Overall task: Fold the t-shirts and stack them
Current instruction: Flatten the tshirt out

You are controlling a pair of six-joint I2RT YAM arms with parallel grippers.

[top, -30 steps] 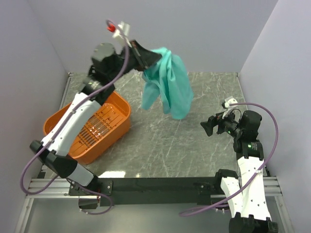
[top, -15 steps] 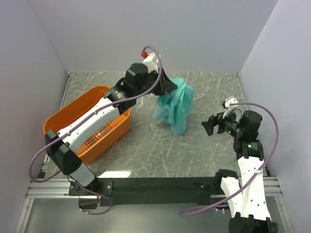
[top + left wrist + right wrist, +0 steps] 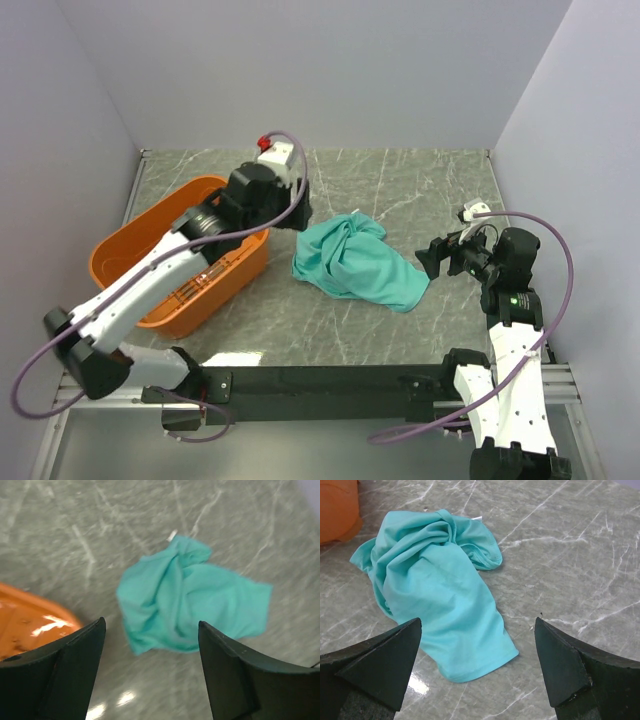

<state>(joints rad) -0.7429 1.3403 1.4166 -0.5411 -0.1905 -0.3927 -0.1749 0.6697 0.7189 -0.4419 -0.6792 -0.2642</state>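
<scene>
A teal shirt (image 3: pixel 352 262) lies in a crumpled heap on the marbled grey table (image 3: pixel 400 180), roughly midway between two robot arms. It is bunched and twisted at its far end and flatter toward its near right end. An orange basket (image 3: pixel 120 250) sits to its left, apart from it.

The left gripper (image 3: pixel 151 630) hovers above the shirt with its fingers spread wide, holding nothing. The right gripper (image 3: pixel 477 625) waits well above the table, just beside the flatter end, also fully open and empty.

The likely trouble is the heap itself. No sleeve or hem can be picked out, so a pinch into the bunched end would probably catch several layers and lift a knot rather than spread the cloth. A shallow pinch on such thin fabric might slip off. With both arms reaching for one small pile, they could crowd each other.
</scene>
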